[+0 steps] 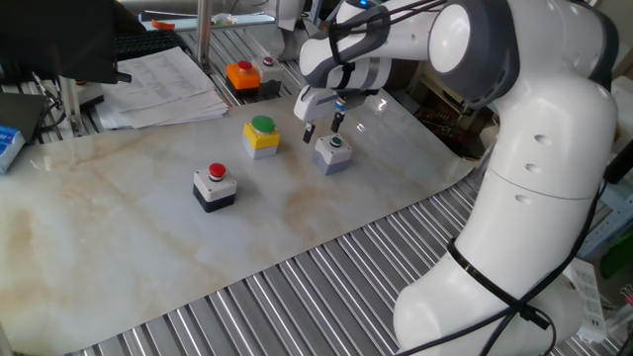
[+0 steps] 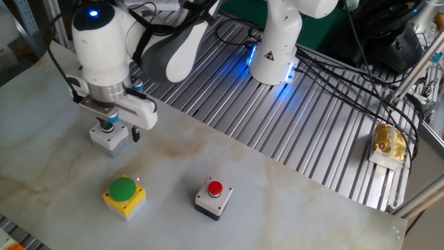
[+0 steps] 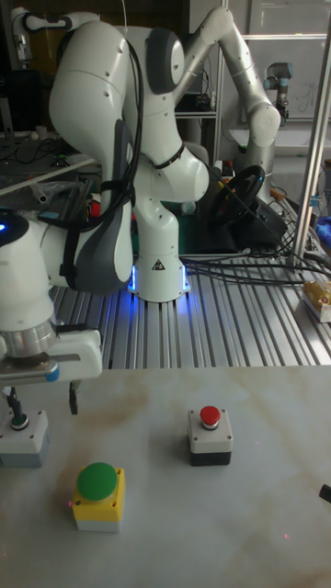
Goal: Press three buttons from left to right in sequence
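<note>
Three button boxes stand on the marble tabletop. The red button on its white-topped black box (image 1: 214, 186) (image 2: 211, 197) (image 3: 211, 435) is at the left in one fixed view. The green button on a yellow box (image 1: 261, 135) (image 2: 124, 196) (image 3: 98, 496) is in the middle. At the right is the dark-green button on a grey box (image 1: 333, 153) (image 2: 109, 139) (image 3: 23, 443). My gripper (image 1: 322, 127) (image 2: 121, 130) (image 3: 43, 400) is open and holds nothing. One finger (image 3: 13, 401) hangs just above the grey box's button, the other beside the box.
An orange box with a red button (image 1: 243, 76) sits on the metal grating behind the tabletop, next to a stack of papers (image 1: 158, 84). The arm's base (image 2: 274, 55) stands on the grating, with cables and a yellow packet (image 2: 388, 144) further along.
</note>
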`<state>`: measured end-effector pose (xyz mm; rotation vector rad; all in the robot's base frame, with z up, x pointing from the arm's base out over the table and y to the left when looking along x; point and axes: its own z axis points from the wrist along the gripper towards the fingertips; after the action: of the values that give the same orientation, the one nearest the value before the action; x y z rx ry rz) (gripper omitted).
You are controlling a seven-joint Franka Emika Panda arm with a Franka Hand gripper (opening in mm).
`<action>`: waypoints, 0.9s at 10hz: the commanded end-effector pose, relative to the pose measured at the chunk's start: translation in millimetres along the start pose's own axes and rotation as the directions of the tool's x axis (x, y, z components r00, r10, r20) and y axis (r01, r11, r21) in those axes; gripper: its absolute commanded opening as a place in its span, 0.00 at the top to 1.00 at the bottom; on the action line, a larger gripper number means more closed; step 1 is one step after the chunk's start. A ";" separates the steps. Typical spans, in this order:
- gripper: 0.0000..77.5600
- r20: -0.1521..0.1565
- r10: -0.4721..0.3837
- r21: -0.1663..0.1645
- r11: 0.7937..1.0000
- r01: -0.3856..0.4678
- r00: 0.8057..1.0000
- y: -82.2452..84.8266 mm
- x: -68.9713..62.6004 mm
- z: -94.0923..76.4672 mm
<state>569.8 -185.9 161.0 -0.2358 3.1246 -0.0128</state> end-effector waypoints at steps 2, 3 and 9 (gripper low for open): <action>0.00 -0.015 0.087 -0.038 0.995 -0.087 0.996 -5.2 -1.5 -0.2; 0.00 -0.010 0.084 -0.038 0.996 -0.085 0.996 -7.2 0.0 2.6; 0.00 -0.001 0.101 -0.037 0.994 -0.101 0.995 -4.1 8.7 8.4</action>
<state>561.1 -190.8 151.1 -0.0787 3.1368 0.0479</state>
